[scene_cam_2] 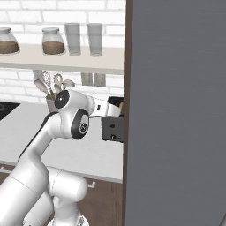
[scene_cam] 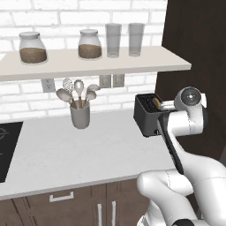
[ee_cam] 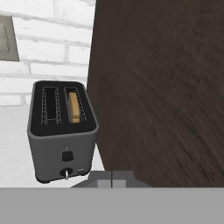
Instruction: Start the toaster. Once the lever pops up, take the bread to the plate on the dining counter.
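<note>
The dark grey toaster [ee_cam: 61, 131] stands on the white worktop against a dark wood panel, and it also shows at the right of the left base view [scene_cam: 147, 117] and beside the panel in the right base view [scene_cam_2: 112, 127]. The tan bread [ee_cam: 75, 107] sits in the toaster's right slot, with its top edge showing [scene_cam: 156, 103]. The small lever [ee_cam: 67, 155] is on the narrow end face, above a round knob. My gripper [ee_cam: 111, 179] is shut with nothing in it. It hovers in front of that end face, to the right of the lever and apart from the toaster.
A tall dark wood panel [ee_cam: 166, 87] rises right beside the toaster. A grey utensil crock [scene_cam: 80, 114] stands to the left on the worktop [scene_cam: 66, 154]. A shelf [scene_cam: 88, 64] with jars and glasses hangs overhead. A black cooktop [scene_cam: 6, 150] lies at the far left.
</note>
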Controlling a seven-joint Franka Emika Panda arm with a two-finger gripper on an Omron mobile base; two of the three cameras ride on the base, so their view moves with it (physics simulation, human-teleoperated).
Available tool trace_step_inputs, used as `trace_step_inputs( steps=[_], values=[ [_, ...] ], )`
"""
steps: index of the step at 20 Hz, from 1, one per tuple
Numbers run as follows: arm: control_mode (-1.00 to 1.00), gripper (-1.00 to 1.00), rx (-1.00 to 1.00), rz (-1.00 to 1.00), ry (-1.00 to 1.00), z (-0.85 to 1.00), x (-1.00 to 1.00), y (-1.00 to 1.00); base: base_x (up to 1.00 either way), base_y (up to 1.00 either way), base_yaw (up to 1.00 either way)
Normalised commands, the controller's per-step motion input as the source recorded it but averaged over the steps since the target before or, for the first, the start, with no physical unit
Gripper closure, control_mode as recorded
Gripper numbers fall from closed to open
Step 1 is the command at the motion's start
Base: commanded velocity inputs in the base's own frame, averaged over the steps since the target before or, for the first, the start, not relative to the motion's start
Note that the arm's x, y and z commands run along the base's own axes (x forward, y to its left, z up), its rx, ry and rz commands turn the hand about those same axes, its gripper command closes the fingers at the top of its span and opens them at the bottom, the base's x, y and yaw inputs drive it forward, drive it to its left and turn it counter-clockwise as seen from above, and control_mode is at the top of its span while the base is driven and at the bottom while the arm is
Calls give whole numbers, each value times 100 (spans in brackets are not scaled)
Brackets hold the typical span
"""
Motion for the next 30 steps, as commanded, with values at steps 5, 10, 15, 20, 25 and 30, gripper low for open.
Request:
trace_step_inputs(
  steps=[5,10,15,20,25,30],
  values=[
    [-100,100,0,0,0,0,0,0,0,0,0],
    [-100,100,0,0,0,0,0,0,0,0,0],
    [-100,100,0,0,0,0,0,0,0,0,0],
    [-100,100,0,0,0,0,0,0,0,0,0],
    [-100,100,0,0,0,0,0,0,0,0,0],
    [-100,100,0,0,0,0,0,0,0,0,0]
  ],
)
